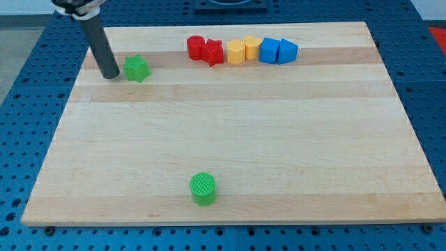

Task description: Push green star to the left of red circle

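Observation:
The green star (137, 68) lies on the wooden board (230, 153) near the view's top left. My tip (110, 74) stands just to the left of the green star, close to it or touching it. The red circle (196, 47) sits at the view's top, at the left end of a row of blocks, to the right of the green star with a gap between them.
The row at the top runs rightwards from the red circle: a red star (214, 52), a yellow block (236, 52), a second yellow block (252, 47), a blue block (270, 50), a second blue block (287, 51). A green circle (203, 189) lies near the bottom middle.

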Tool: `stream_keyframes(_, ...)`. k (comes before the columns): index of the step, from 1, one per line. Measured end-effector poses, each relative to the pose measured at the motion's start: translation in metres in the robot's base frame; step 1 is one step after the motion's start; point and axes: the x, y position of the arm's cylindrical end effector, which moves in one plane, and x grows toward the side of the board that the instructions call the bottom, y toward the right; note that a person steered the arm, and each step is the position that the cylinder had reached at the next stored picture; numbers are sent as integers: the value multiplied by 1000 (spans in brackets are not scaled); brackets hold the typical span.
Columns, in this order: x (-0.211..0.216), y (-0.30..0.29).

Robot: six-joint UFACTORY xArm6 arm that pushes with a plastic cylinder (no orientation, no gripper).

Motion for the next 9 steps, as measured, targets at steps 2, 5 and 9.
stream_keyframes(2,22,30)
stream_keyframes(5,-11,90)
stream_keyframes(9,-22,47)
